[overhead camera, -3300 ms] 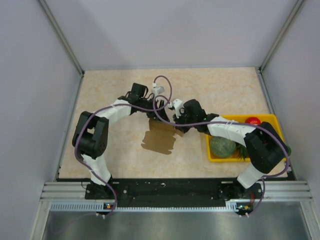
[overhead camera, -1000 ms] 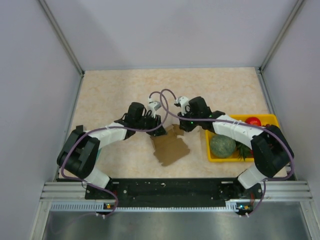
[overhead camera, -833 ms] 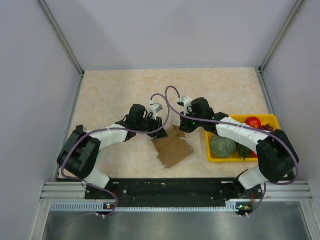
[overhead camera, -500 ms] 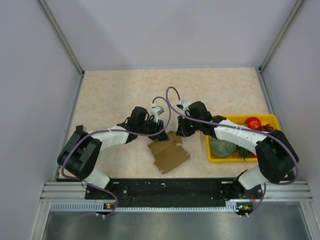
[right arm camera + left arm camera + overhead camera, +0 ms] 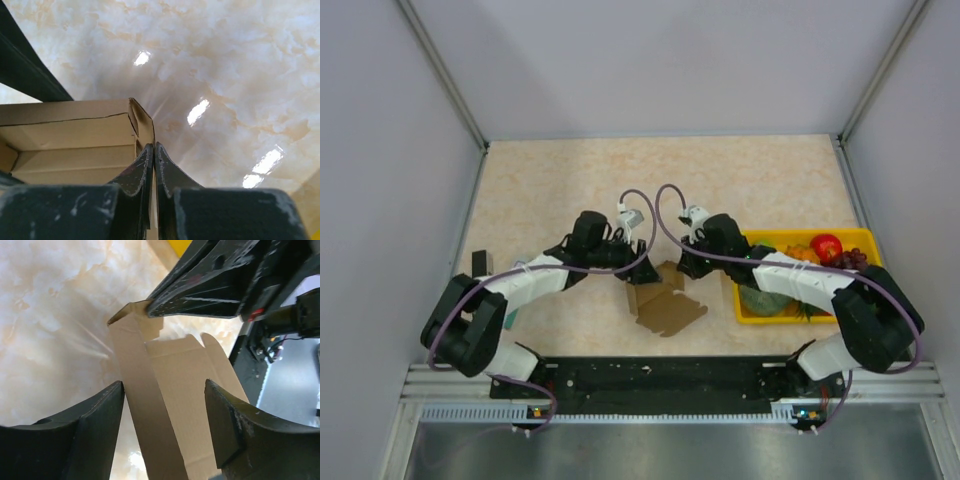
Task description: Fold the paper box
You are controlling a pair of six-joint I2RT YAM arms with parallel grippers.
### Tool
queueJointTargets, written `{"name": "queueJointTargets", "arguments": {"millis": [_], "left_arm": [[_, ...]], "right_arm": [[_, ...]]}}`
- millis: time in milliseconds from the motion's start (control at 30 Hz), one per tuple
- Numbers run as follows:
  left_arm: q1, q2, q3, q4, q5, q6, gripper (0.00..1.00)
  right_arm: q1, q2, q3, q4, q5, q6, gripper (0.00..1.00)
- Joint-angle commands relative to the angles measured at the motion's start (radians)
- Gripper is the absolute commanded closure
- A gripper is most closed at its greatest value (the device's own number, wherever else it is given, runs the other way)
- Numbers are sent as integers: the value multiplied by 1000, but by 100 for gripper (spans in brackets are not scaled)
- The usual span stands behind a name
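Observation:
The paper box (image 5: 667, 304) is brown cardboard, partly raised, lying on the marble table between my two arms. My left gripper (image 5: 638, 264) sits at its far left corner. In the left wrist view that gripper (image 5: 164, 385) is open, and an upright cardboard strip (image 5: 145, 410) rises between its fingers, close to the left finger (image 5: 85, 435). My right gripper (image 5: 686, 266) is at the box's far right corner. In the right wrist view it (image 5: 154, 147) is shut, pinching the thin side wall of the paper box (image 5: 75, 135).
A yellow tray (image 5: 865, 238) stands at the right with a red fruit (image 5: 827, 245) and a green melon (image 5: 760, 298), partly under my right arm. A small dark object (image 5: 480, 262) stands near the left edge. The grey enclosure walls ring the table.
The box has slid toward the near edge and turned a little. My left gripper has opened off the cardboard strip. The right jaws have closed tight on the side wall.

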Motion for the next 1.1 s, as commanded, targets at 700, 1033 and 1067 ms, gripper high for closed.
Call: {"name": "queueJointTargets", "arguments": {"millis": [700,1033,1067], "left_arm": [[231,-19,288,-115,68,-77,39],[183,159,431,-496,0,222,45],[181,164,434,-530,-7,238,46]], "right_arm": [[58,-61,-159,521,18,-403,100],[55,-57,-155,522,12,-409,100],[56,-50,-154,524,11,-409,100]]}}
